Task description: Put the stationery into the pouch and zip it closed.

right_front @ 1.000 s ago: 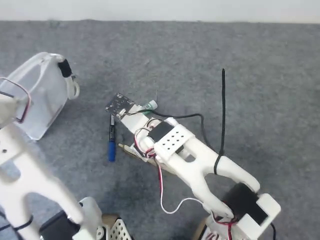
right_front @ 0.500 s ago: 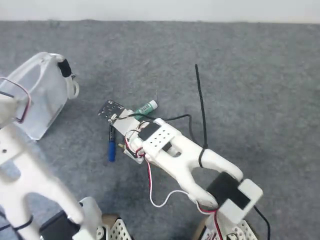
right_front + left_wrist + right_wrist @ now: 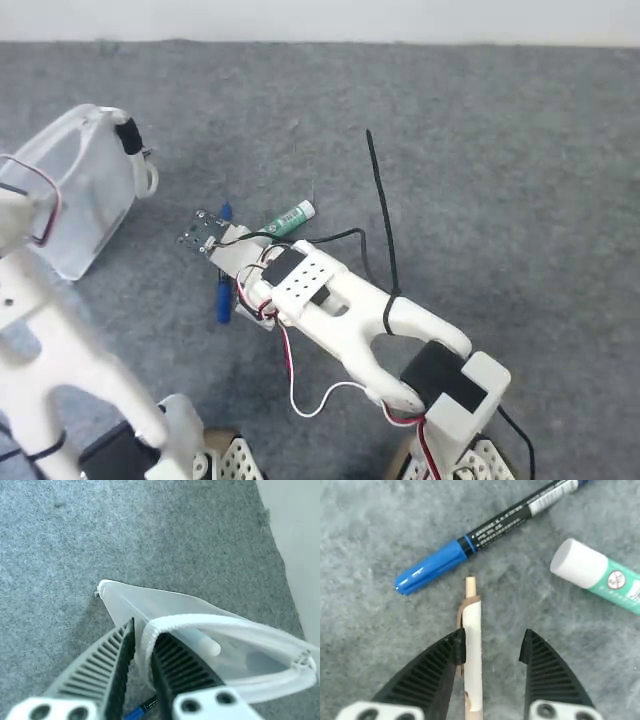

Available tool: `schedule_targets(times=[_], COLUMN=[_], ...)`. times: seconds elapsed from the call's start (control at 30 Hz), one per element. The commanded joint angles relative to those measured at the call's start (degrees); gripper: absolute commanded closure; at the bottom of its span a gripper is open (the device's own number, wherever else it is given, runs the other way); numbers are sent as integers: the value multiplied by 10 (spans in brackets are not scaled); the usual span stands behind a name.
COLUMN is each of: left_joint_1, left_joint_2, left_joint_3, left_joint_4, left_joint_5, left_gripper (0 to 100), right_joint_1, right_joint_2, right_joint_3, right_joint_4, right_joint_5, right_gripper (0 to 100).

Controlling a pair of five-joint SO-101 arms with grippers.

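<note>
Near the middle of the grey surface (image 3: 500, 150), a little toward its left edge: the right pincer (image 3: 493, 637), only partly open, straddling a tan pen (image 3: 472, 645). Long axis of that pen in line with the gap and crosswise to the closing stroke, so well set for a pinch. Off-centre though: hard up against one finger, whether touching or not cannot be told, and well apart from the other. Probably calls for a small sideways shift before clenching. Close by, a blue marker (image 3: 470, 542) beyond the pen's tip and a green glue stick (image 3: 600, 575) off to one side, neither touching the pen. At the left edge, a translucent pouch (image 3: 165, 602) with mouth gaping, rim grasped in the clenched left pincer (image 3: 144, 630). Nearer to the pen by far: the right pincer.
</note>
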Motion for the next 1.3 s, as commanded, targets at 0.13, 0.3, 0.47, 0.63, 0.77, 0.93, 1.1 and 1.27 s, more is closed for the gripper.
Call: schedule_targets(times=[0.13,0.3,0.47,0.63,0.77,0.93,1.1,1.27], left_joint_1=[-4,-4,-4,-4,-4,-4,-4,-4], left_joint_2=[-4,-4,-4,-4,-4,-4,-4,-4], left_joint_3=[-12,-12,-12,-12,-12,-12,-12,-12], left_joint_4=[-26,-26,-26,-26,-26,-26,-26,-26], left_joint_5=[8,8,8,8,8,8,8,8], left_gripper=[990,990,990,990,990,990,990,990], right_joint_1=[-3,-4,-4,-4,-4,-5,-4,-3], right_joint_2=[14,60,88,95,95,95,86,41], right_joint_3=[-33,-73,-88,-88,-88,-88,-89,-90], right_joint_4=[-14,-8,-7,-7,-7,2,23,77], right_joint_5=[43,43,45,47,47,47,47,46], right_gripper=[822,822,822,834,905,919,973,982])
